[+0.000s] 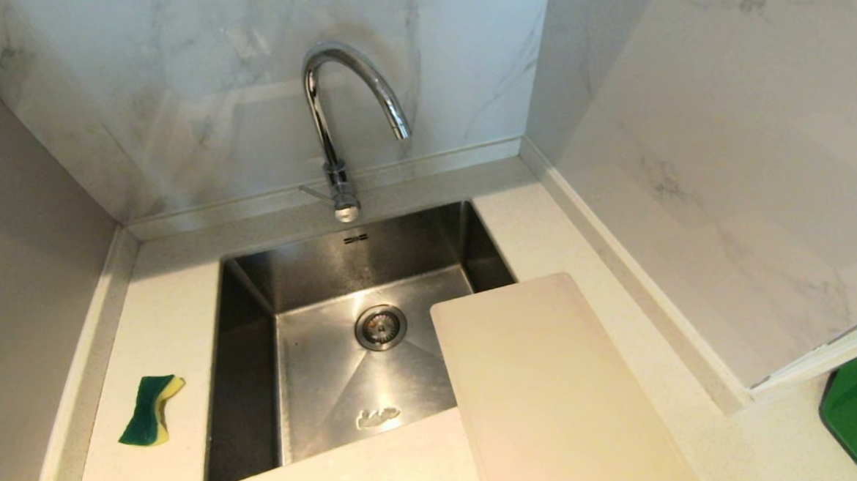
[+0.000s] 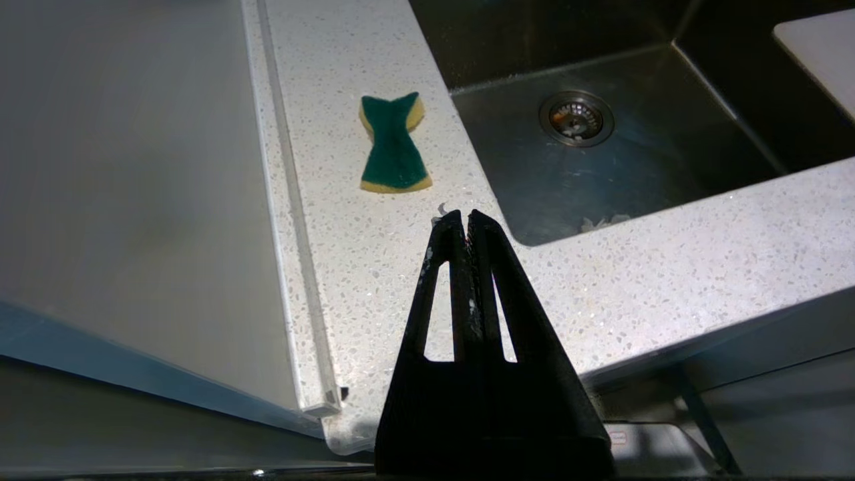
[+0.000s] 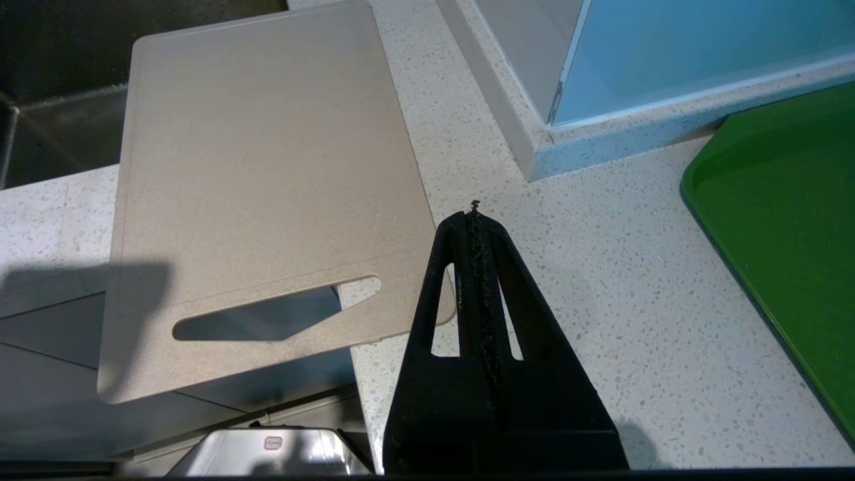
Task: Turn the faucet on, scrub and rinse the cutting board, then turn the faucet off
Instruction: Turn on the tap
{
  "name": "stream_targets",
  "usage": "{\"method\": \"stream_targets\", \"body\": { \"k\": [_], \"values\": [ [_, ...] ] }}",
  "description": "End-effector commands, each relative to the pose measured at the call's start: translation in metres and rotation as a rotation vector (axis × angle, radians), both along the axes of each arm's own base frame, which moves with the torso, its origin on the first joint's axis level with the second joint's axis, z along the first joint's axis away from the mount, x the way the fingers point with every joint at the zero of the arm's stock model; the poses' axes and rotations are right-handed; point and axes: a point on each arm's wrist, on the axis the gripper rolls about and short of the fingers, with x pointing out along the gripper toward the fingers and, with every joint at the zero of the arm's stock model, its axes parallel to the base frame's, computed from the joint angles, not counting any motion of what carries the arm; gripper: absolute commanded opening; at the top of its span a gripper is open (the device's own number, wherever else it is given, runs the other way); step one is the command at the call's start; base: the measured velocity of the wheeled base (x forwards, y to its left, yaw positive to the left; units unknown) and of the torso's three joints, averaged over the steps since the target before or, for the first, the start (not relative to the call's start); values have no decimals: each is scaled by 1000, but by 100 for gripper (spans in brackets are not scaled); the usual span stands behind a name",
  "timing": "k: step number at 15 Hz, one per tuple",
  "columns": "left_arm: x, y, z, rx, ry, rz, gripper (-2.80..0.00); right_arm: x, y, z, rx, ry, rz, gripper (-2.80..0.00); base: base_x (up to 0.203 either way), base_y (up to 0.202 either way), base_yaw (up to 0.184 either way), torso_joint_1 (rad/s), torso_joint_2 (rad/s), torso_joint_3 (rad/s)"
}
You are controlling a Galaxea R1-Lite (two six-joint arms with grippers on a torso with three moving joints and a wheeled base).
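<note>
Leftmost, the sponge (image 1: pixel 151 410) lies on the counter (image 1: pixel 175 312) just beside the sink (image 1: pixel 250 330); the left gripper (image 2: pixel 465 217) hovers near the counter's front edge, pressed closed and holding nothing; the faucet (image 1: pixel 334 113) stands behind the sink, no water running, its thin lever (image 1: pixel 316 193) pointing left; the cutting board (image 1: pixel 553 388) lies to the right, one corner over the basin, its handle end overhanging the counter's front; the right gripper (image 3: pixel 475 214) hangs beside it, also closed and empty. Judging the risks: a careless nudge could tip the overhanging board off the front; the slim lever may slip from a closed gripper.
</note>
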Motion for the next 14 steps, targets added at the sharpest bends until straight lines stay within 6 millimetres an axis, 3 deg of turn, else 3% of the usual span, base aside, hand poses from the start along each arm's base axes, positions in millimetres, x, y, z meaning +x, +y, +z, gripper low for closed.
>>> {"method": "stream_targets", "body": {
  "k": [1, 4, 7, 14],
  "values": [
    [1, 0, 6, 16, 29, 0, -280, 0, 0, 0, 0, 3, 0, -280, 0, 0, 0, 0, 0, 0],
    [3, 0, 48, 19, 30, -1, -280, 0, 0, 0, 0, 1, 0, -280, 0, 0, 0, 0, 0, 0],
    [19, 0, 99, 27, 49, -17, -280, 0, 0, 0, 0, 3, 0, -280, 0, 0, 0, 0, 0, 0],
    [108, -2, 218, 120, 8, -10, -280, 0, 0, 0, -4, 1, 1, -280, 0, 0, 0, 0, 0, 0]
  ]
}}
